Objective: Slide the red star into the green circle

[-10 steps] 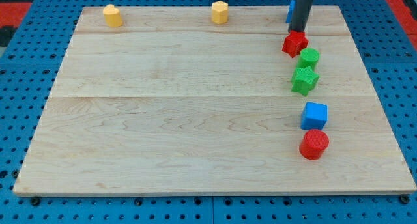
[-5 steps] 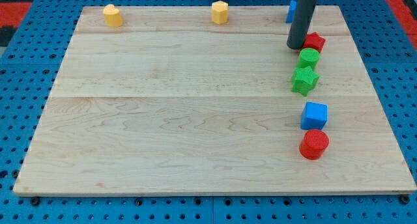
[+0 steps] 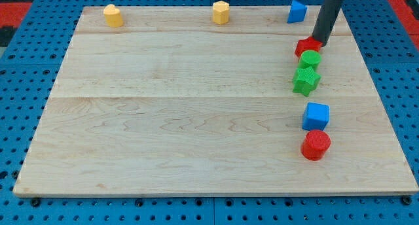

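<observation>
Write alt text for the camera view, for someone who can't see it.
My tip touches the red star, which sits against the green circle near the wooden board's right edge. A green star sits just below them.

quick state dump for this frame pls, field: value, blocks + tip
tip: my tip at the red star's view-right upper edge
red star: against the green circle's top
green circle: directly above the green star, touching
green star
blue cube
red cylinder: just below the blue cube
blue block: top edge, right
yellow blocks: two on top edge, and
board: wooden board
</observation>
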Controlling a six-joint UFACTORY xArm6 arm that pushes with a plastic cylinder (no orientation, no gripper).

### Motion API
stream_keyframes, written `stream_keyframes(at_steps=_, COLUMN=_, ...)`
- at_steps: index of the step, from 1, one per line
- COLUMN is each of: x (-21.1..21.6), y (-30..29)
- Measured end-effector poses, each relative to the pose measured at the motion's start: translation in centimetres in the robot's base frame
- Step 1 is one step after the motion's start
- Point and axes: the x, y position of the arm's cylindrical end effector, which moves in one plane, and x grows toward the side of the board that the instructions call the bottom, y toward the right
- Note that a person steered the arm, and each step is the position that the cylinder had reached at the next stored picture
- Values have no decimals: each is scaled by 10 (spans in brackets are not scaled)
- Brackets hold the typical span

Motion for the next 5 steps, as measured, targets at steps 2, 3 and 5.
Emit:
stream_keyframes(at_steps=2, x=19, y=5)
stream_keyframes(at_steps=3, x=19, y=6)
stream_keyframes(at_steps=5, x=19, y=6)
